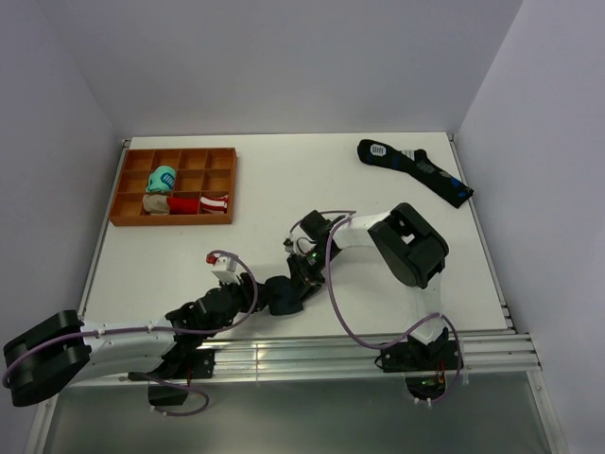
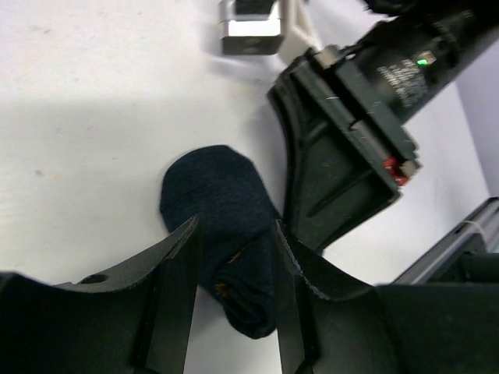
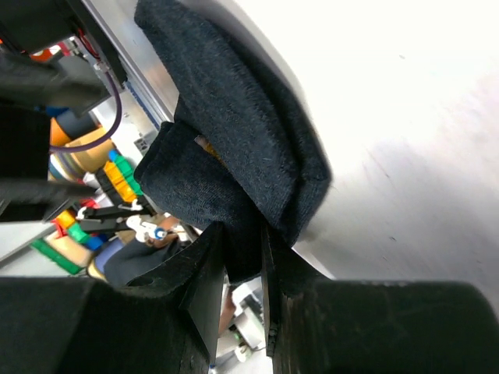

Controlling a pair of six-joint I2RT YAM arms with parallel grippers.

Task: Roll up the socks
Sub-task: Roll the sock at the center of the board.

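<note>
Tray: an orange divided tray sits at about 10 o'clock on the counter, with rolled bundles in some compartments, well apart from the work.
Left tool: the left tool reaches in from 7 o'clock. Its two fingers are part open near the socks' bunched end, but it does not grip them.
Socks: the dark navy socks lie near 6 o'clock on the counter, close to the near edge and between the two tools. One rounded end rests flat on the counter. The other end is folded thick and partly doubled over.
Right tool: the right tool comes in from 3 o'clock. Its fingers are nearly together and pinch a fold of the socks between them.
Long sock: a longer dark sock lies at 1 o'clock, untouched and not part of this job.
Risk, unrolling: the fold looks loose, so if the right tool lets go early it could spring back flat.
Risk, slipping: the right pinch holds only a thin edge, so a hard pull could draw the fabric out.
Risk, collision: the tools sit just beside each other, so any turn to tighten the roll could knock them together.
Risk, edge: the socks are near the counter's front rail, so a tug toward 6 o'clock could drag them off.
</note>
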